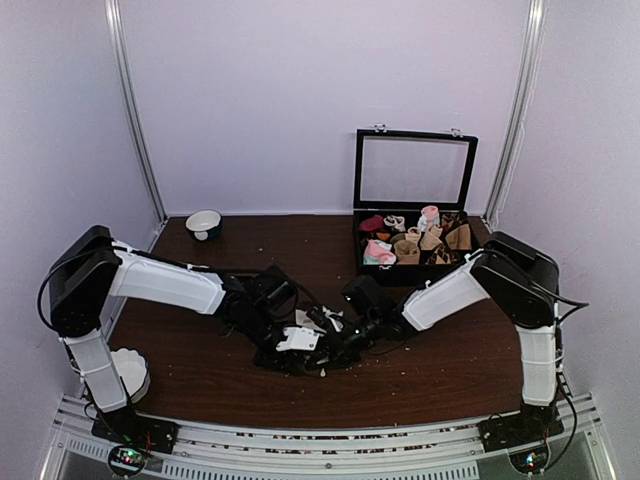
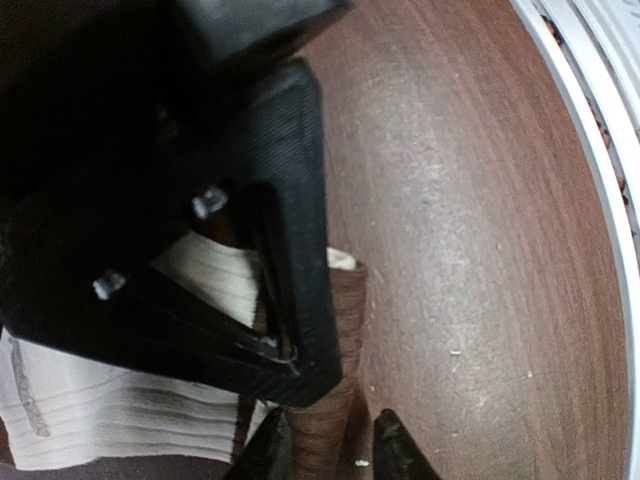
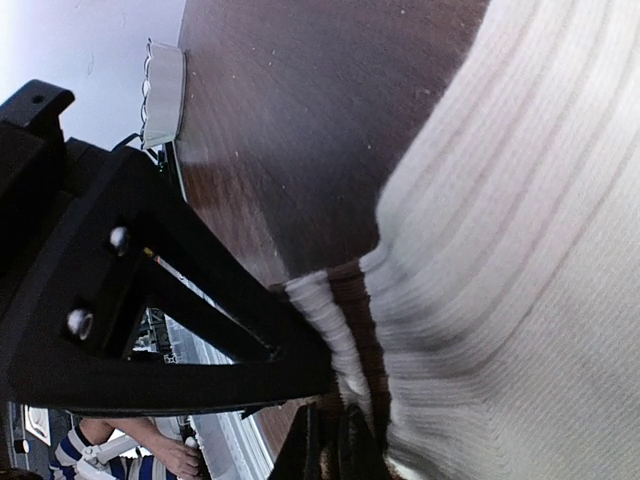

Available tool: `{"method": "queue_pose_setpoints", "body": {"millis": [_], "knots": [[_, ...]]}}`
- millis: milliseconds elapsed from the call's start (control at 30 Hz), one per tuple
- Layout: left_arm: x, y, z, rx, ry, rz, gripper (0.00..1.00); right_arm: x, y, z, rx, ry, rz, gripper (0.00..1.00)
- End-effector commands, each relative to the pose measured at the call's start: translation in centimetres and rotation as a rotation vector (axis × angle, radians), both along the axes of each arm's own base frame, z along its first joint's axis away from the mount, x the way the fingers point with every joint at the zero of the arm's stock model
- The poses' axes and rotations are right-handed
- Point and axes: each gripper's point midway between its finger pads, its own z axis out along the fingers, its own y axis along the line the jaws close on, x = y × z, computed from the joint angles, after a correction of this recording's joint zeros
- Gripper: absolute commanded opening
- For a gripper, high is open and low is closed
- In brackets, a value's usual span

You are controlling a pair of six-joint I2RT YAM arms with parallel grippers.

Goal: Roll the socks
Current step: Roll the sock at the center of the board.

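The socks (image 1: 298,340) lie bunched at the table's middle front, between both grippers. In the wrist views they look whitish and ribbed (image 2: 120,420) with a brown band (image 2: 345,310). My left gripper (image 1: 283,347) reaches in from the left. Its fingertips (image 2: 265,450) straddle a brown fold and are still closing on it (image 2: 330,455). My right gripper (image 1: 338,338) reaches in from the right. Its fingers (image 3: 310,450) are pinched close on the sock's (image 3: 520,250) white and brown edge (image 3: 335,455). Each gripper's black body fills part of the other's wrist view.
An open black box (image 1: 362,265) at the back right holds several rolled socks, its lid (image 1: 415,135) upright. A white bowl (image 1: 204,222) stands at the back left and a white dish (image 1: 130,370) near the left arm's base. The metal rail (image 2: 610,200) runs along the front edge.
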Motion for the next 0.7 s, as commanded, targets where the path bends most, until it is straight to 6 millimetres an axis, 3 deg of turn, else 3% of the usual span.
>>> {"method": "queue_pose_setpoints", "body": {"millis": [0,100,300,367,467,533,667], "knots": [[0.2,0.2,-1.0,0.039,-0.011,-0.019,0.23,-0.2,-0.8,-1.6,-0.025,0.037,-0.018,0.06],[0.1,0.6,-1.7,0.057,-0.006,-0.011,0.17,-0.1,-1.0,-1.5,-0.019,0.041,-0.024,0.06],[-0.1,0.9,-3.1,0.108,0.046,0.024,0.16,0.5,-1.5,0.0,0.024,0.025,-0.050,0.11],[-0.3,0.8,-3.6,0.127,0.083,0.041,0.13,0.4,-2.0,0.0,0.019,0.016,-0.056,0.18],[-0.9,0.5,-3.9,0.128,0.167,0.077,0.01,0.2,-3.0,-0.3,-0.003,-0.004,-0.060,0.29],[-1.4,0.1,-3.5,0.109,0.261,0.100,0.00,-0.1,-3.9,-0.6,-0.022,-0.024,-0.064,0.38],[-1.6,0.0,-2.8,0.080,0.424,0.137,0.00,0.0,-5.9,-0.7,-0.068,-0.100,-0.095,0.44]]}}
